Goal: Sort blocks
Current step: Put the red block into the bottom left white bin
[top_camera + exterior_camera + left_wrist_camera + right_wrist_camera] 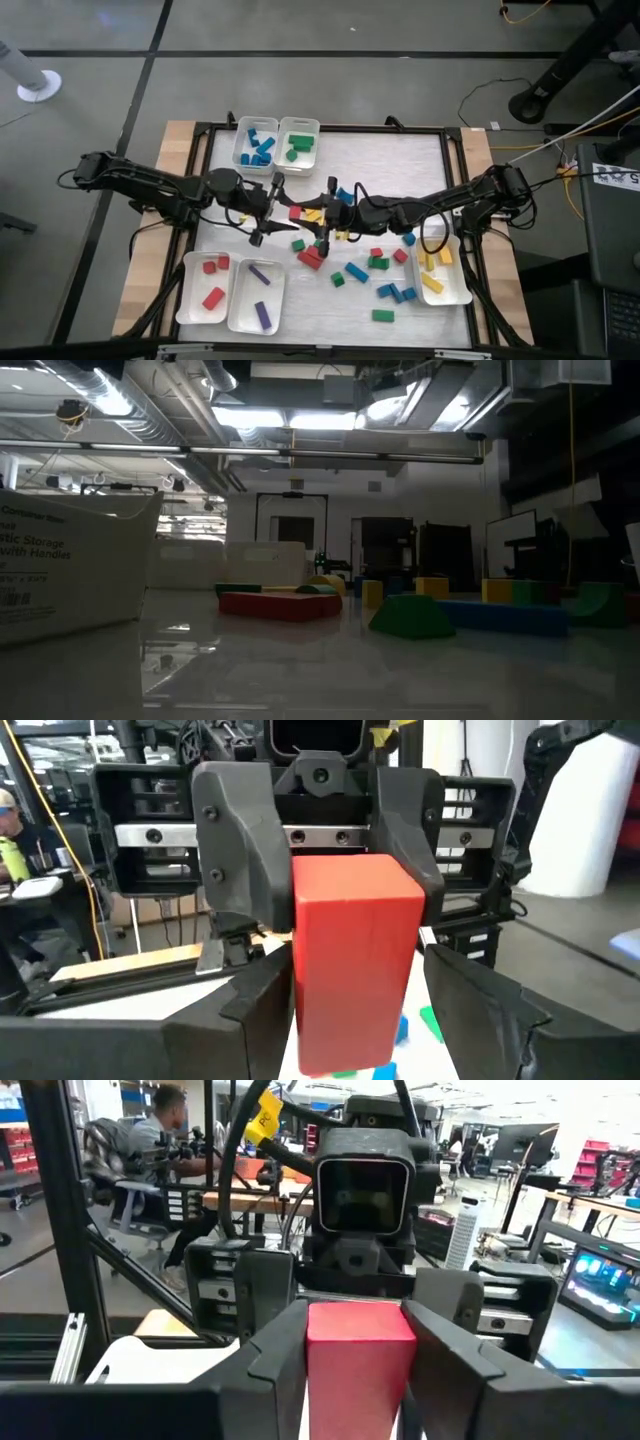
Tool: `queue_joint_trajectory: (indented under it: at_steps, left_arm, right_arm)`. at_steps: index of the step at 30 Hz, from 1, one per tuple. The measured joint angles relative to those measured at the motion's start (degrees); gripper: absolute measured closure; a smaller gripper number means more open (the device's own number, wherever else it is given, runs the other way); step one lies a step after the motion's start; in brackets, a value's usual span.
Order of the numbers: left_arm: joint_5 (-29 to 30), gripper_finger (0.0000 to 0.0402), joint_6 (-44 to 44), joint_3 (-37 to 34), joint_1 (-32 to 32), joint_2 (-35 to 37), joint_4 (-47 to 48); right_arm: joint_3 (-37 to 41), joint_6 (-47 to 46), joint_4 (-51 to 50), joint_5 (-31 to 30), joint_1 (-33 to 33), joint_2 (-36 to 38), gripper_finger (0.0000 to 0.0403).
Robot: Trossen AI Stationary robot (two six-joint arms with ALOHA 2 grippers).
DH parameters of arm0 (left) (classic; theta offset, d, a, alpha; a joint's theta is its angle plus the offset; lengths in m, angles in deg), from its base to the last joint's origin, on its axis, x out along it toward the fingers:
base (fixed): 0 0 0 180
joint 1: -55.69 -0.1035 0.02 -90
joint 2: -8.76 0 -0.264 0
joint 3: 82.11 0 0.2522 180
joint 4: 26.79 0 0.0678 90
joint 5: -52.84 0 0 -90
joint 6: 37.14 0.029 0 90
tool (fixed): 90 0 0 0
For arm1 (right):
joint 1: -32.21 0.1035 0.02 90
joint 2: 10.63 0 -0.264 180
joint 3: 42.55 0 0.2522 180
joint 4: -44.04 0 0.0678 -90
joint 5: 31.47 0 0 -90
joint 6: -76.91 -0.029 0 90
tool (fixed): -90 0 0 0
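From above, my two arms meet near the middle of the table, with my left gripper (283,205) and my right gripper (327,208) nose to nose over a red block (296,212). Other loose blocks (385,265) lie scattered toward the near and right edges. White trays (257,297) sit along the far edge, at the near left corner and by the right edge, each holding one colour. At table level neither gripper shows, but there are a flat red piece (280,605), a green arch (412,617) and a blue bar (505,617) on the glossy top. Through my left wrist, the red block stands upright between my fingers (250,1015), which are spread, with a gap on one side. Through my right wrist, my fingers (280,1350) are clamped against both sides of that block.
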Motion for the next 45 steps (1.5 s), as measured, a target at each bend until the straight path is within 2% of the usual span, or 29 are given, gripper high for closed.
queue_joint_trajectory:
  at_steps: [6,12,18,23,30,33,37,41,45]
  left_arm:
    - [0.02,0.0214,-1.12,0.0,-0.02,0.02,0.16]
    - [0.22,0.0285,-1.12,0.01,-0.04,0.02,0.35]
    - [0.2,0.0286,-1.11,0.0,-0.07,0.02,0.48]
    - [-0.09,0.0286,-2.25,0.0,0.02,0.02,0.68]
    - [-0.06,0.0286,-5.73,0.0,0.0,0.59,2.85]
    - [-0.02,0.0286,-7.99,0.0,0.0,2.46,9.34]
    - [-1.64,0.0286,-13.42,0.0,0.9,6.33,23.46]
    - [-10.14,0.0286,-22.81,0.0,3.77,10.32,39.9]
    - [-17.8,0.0276,-40.47,0.0,9.78,12.56,57.31]
  right_arm:
    - [0.0,0.0,0.28,-0.28,0.0,0.0,0.026]
    - [0.0,-0.04,0.31,-0.3,0.07,0.0,0.026]
    - [0.0,-0.07,0.2,-0.21,0.07,0.0,0.0258]
    - [0.0,0.02,0.08,4.1,-0.02,0.0,0.0227]
    - [0.0,0.02,-0.05,4.18,0.07,0.23,0.0166]
    - [0.0,0.0,-2.58,4.13,0.54,2.09,0.0153]
    - [-0.02,0.0,-10.46,4.02,0.96,6.37,0.015]
    - [-0.04,-1.12,-20.74,3.86,0.95,9.74,0.0155]
    - [-0.04,-4.63,-30.5,3.69,0.79,11.17,0.0163]
